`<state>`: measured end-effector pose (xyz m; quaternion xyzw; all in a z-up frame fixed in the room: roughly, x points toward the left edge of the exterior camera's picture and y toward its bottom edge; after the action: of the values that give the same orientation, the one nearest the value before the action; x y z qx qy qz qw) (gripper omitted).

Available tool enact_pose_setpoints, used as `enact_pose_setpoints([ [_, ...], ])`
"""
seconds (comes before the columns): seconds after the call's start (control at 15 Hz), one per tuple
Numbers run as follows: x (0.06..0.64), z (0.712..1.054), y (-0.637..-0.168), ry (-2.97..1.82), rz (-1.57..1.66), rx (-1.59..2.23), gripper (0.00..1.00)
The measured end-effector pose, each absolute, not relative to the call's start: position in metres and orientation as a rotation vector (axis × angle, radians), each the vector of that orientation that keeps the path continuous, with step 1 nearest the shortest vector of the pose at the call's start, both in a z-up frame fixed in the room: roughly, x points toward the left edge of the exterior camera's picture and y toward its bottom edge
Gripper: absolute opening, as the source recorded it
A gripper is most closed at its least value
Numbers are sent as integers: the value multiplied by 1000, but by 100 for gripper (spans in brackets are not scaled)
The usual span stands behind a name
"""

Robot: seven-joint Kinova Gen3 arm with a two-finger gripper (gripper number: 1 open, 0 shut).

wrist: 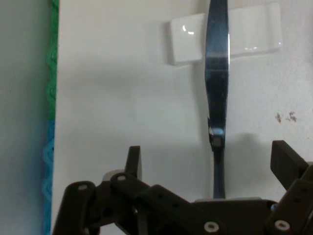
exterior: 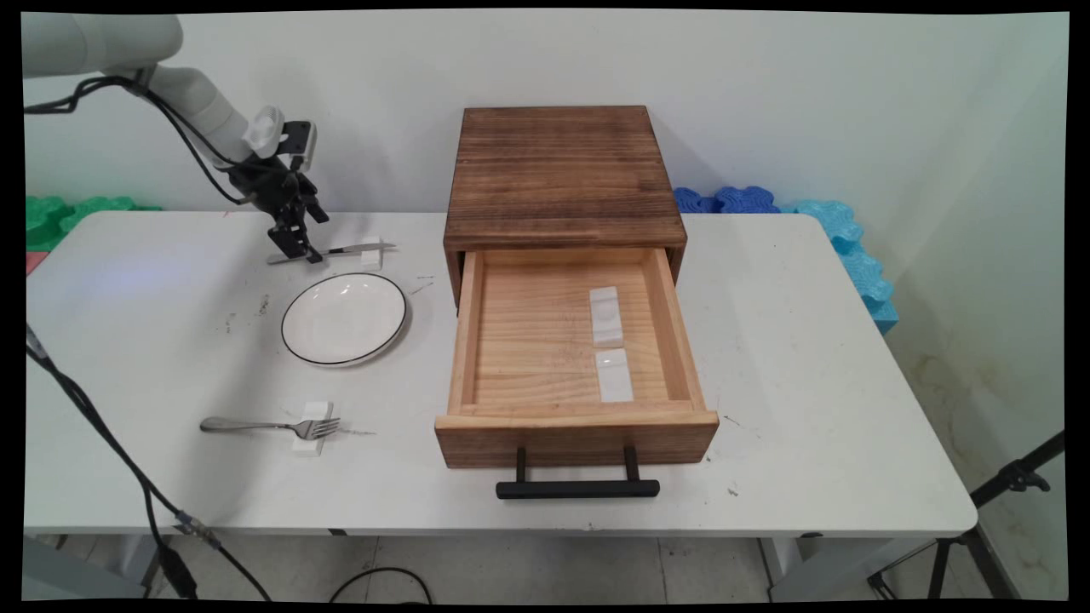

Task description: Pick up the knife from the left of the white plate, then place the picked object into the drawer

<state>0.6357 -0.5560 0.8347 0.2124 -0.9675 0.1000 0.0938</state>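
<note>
A table knife (exterior: 345, 250) lies at the table's back left, its blade propped on a small white rest (exterior: 371, 253). My gripper (exterior: 293, 246) is down over the knife's handle end. In the hand view the gripper (wrist: 209, 152) is open, with one finger (wrist: 134, 159) on the left of the knife (wrist: 217, 98) and the other on its right, not touching it. The white rest (wrist: 244, 36) sits under the blade near the top. Nothing is held.
A white plate (exterior: 344, 318) with a dark rim sits just in front of the knife. A fork (exterior: 255, 424) lies on another white rest (exterior: 312, 434) nearer the front. A wooden box (exterior: 562, 170) has its drawer (exterior: 528, 340) pulled open, with two white rests (exterior: 605, 315) inside.
</note>
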Motion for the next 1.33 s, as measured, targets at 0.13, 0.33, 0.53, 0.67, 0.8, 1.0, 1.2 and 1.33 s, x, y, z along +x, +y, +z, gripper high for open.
enact_pose_setpoints([
  [0.13, 636, 831, -559, -2869, 292, 629, 100],
  [0.33, 636, 827, -562, -2869, 287, 629, 100],
  [0.53, 636, 822, -565, -2869, 280, 629, 100],
  [0.67, 636, 820, -566, -2869, 278, 629, 100],
  [0.8, 636, 818, -566, -2867, 275, 631, 0],
  [1.0, 636, 816, -567, -2866, 272, 631, 0],
  [1.2, 635, 813, -565, -2867, 265, 629, 0],
  [1.33, 635, 811, -562, -2867, 259, 629, 0],
])
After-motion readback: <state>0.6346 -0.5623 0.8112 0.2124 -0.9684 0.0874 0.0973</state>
